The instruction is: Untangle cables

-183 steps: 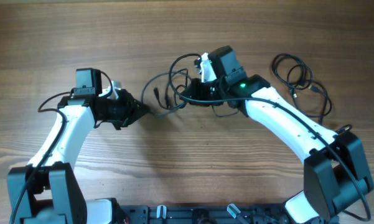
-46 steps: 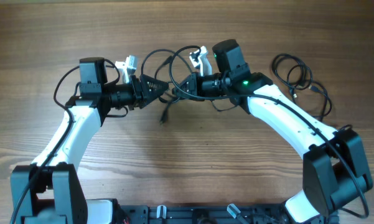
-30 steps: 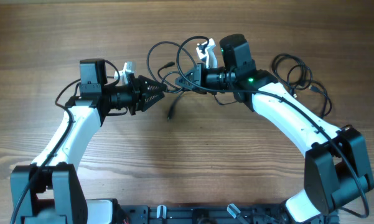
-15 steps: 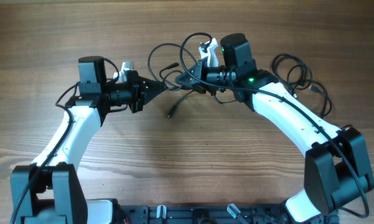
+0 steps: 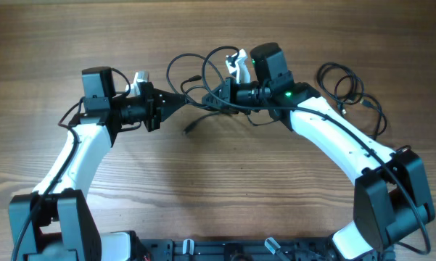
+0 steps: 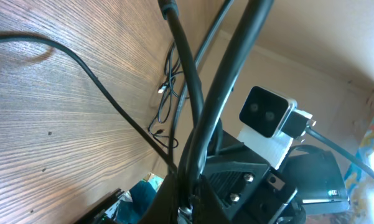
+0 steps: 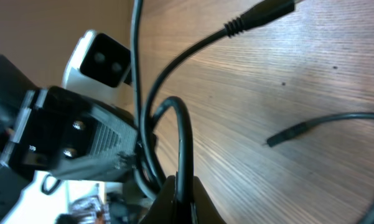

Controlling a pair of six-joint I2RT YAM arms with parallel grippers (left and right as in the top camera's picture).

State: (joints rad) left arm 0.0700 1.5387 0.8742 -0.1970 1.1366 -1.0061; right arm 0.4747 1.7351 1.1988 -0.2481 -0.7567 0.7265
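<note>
left arm (image 5: 76, 156): long links in smooth white rounded shell, with black joints and black wrist housing. a square black motor block (image 5: 98, 85) is fitted at the wrist. right arm (image 5: 334, 141): same build and colours. one green indicator light (image 5: 284, 95) is lit on its black wrist housing. a large black shoulder block (image 5: 388, 206) is noted at its base end.

wiring: a thin black wire (image 5: 64, 119) bows out from the left arm. another black wire (image 5: 348, 140) runs along the right arm's white shell.

cameras: each wrist carries a small white module. the right arm's camera (image 6: 269, 112) has a black face with two round lenses. the left arm's camera (image 7: 99, 57) is alike.

left gripper (image 5: 180, 100) and right gripper (image 5: 212, 97): matt black, tapering to a wedge. bright screw heads (image 7: 74, 126) are set in the black body.
</note>
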